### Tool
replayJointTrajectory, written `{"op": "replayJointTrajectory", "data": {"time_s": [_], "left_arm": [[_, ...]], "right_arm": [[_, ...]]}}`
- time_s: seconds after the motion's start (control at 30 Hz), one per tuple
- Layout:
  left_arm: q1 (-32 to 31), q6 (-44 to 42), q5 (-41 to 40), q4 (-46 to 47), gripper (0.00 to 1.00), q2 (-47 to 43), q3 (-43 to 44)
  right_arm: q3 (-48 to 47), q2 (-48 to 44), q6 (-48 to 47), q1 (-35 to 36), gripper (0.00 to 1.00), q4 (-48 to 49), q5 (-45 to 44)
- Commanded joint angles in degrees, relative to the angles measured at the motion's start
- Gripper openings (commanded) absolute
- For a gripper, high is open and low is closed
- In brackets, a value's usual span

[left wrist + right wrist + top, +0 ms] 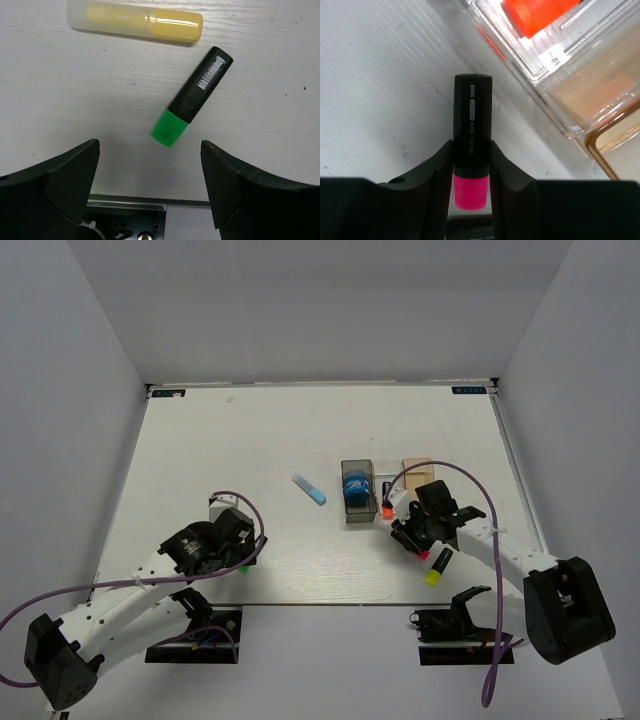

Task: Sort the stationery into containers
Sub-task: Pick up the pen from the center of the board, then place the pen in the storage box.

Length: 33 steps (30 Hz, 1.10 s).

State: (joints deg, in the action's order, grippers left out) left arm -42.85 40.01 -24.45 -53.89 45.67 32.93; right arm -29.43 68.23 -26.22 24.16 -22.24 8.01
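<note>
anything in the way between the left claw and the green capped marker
Nothing visible. The green-capped marker lies on bare table just ahead of the open left claw; the yellowish stick lies beyond it, not touching.

The left arm (130,605) stretches forward and low, and the left gripper (150,175) points down with its fingers (70,175) spread wide. The right arm (500,552) angles inward, with the right gripper (471,165) clamped on a pink-capped marker (472,120).

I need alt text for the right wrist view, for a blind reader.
The right gripper holds a pink-capped black marker between its fingers, with the white table beyond. At upper right, a clear bin contains an orange-capped marker.
</note>
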Motion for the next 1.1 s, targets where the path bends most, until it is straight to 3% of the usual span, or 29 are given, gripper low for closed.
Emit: {"op": "replayJointTrajectory", "data": {"time_s": [0.0, 0.3, 0.47, 0.6, 0.77, 1.0, 1.07], "left_arm": [[0.0, 0.3, -1.1, 0.4, 0.92, -0.8, 0.0], [-0.1, -1.4, 0.4, 0.9, 0.91, 1.4, 1.3], [0.2, -3.0, -0.2, 0.4, 0.89, 7.5, 3.8], [1.5, -6.8, 0.7, 1.4, 0.80, 13.7, 5.8], [6.1, -14.6, 7.0, 5.8, 0.67, 21.3, 6.5], [8.0, -16.2, 14.5, 11.4, 0.68, 24.8, 5.8], [7.9, -16.0, 15.6, 12.6, 0.70, 24.2, 5.3]], "right_arm": [[4.5, 1.3, -4.1, 0.8, 0.00, -7.1, -2.3], [-2.1, -10.6, -17.3, 1.4, 0.00, -24.8, 16.9], [-9.2, -11.7, -17.6, 1.6, 0.00, -28.7, 22.0], [-16.6, -11.4, -14.1, 1.7, 0.00, -27.8, 23.1], [-22.3, -11.5, -3.0, 1.6, 0.00, -22.2, 21.2], [-26.4, -5.1, 11.1, 1.4, 0.00, -12.1, -0.1], [-26.5, -2.2, 13.6, 1.3, 0.00, -9.2, -1.5]]}}
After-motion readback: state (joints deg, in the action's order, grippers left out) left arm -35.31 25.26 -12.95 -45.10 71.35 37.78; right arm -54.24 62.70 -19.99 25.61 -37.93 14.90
